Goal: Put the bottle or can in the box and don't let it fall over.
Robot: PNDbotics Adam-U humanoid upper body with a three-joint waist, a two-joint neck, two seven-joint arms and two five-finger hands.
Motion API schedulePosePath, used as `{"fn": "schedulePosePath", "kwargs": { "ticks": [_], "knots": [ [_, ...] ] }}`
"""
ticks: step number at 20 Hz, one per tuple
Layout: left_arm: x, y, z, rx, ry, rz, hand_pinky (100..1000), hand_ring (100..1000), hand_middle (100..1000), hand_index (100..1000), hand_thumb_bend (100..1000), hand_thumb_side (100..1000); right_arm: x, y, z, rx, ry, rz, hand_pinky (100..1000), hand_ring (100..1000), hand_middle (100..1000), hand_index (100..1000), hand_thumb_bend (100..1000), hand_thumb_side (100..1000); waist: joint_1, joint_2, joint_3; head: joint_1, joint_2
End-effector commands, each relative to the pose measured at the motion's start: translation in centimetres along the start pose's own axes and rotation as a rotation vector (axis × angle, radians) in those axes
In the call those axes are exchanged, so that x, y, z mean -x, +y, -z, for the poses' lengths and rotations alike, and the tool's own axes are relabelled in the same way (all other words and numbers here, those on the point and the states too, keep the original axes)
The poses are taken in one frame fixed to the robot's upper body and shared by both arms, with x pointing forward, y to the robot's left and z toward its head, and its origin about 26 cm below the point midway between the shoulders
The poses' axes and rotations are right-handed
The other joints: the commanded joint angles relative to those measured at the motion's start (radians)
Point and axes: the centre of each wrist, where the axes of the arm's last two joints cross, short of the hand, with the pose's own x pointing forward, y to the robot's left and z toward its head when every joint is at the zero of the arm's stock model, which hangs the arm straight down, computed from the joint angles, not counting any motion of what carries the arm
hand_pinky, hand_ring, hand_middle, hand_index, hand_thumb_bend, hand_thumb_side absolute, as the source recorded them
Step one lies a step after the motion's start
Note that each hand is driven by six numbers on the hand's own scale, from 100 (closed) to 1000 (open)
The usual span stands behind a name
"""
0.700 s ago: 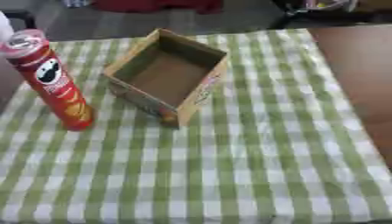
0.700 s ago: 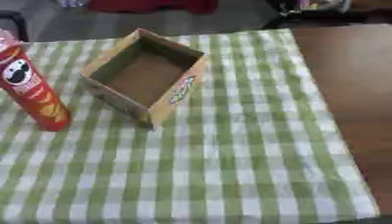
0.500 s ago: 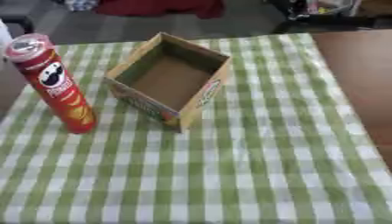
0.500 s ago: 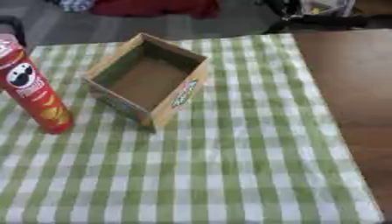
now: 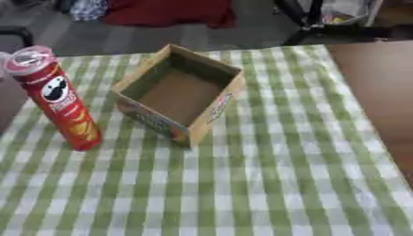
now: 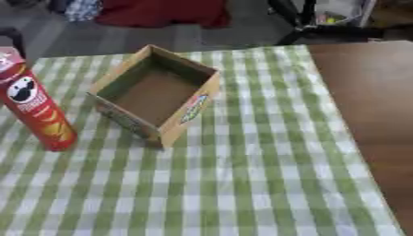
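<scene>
Neither of the robot's hands showed in either eye view, so whether their fingers were spread, curled or holding anything could not be told. The nearest task thing to the left edge was the red crisp can [image 5: 56, 99], a tall tube that stood upright on the green-and-white checked tablecloth [image 5: 266, 184], leaning a little in the picture, probably from the camera's angle rather than a real tilt. Its pale lid faced up and a printed face logo showed on its upper side. Just to its right, apart from it and not touching, sat the open cardboard box [image 5: 181, 94], turned cornerwise to the table edge, its mouth up and its brown floor bare. Coloured print ran along its near right wall. Beyond the cloth's right border lay a strip of bare brown tabletop [image 6: 363, 101]. At the far edge, past the table, were a red cloth [image 5: 169, 11] and dark chair legs [image 6: 310, 23] on a grey floor.
</scene>
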Motion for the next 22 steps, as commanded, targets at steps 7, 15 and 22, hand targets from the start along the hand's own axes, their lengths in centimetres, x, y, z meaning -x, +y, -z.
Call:
{"fn": "schedulePosePath", "kwargs": {
  "ticks": [7,15,22],
  "knots": [
    [0.2,1.1,0.0,0.079,-0.001,0.136,849,878,860,915,362,542,-1.2,-0.2,0.3,-0.016,-0.033,-0.020,854,895,855,920,100,545,-0.002,-0.008,-0.001,-0.006,-0.001],
    [1.5,0.8,-0.2,0.179,0.069,0.236,877,922,887,947,342,321,-1.2,-0.1,0.3,-0.022,-0.029,-0.019,854,895,852,920,100,545,-0.004,-0.006,-0.002,-0.004,0.005],
    [2.0,0.1,-0.4,0.279,0.077,0.218,890,935,885,951,326,162,-1.1,0.0,0.3,-0.027,-0.024,-0.018,854,895,847,920,100,545,-0.005,-0.006,-0.003,0.005,-0.003]
  ]
}}
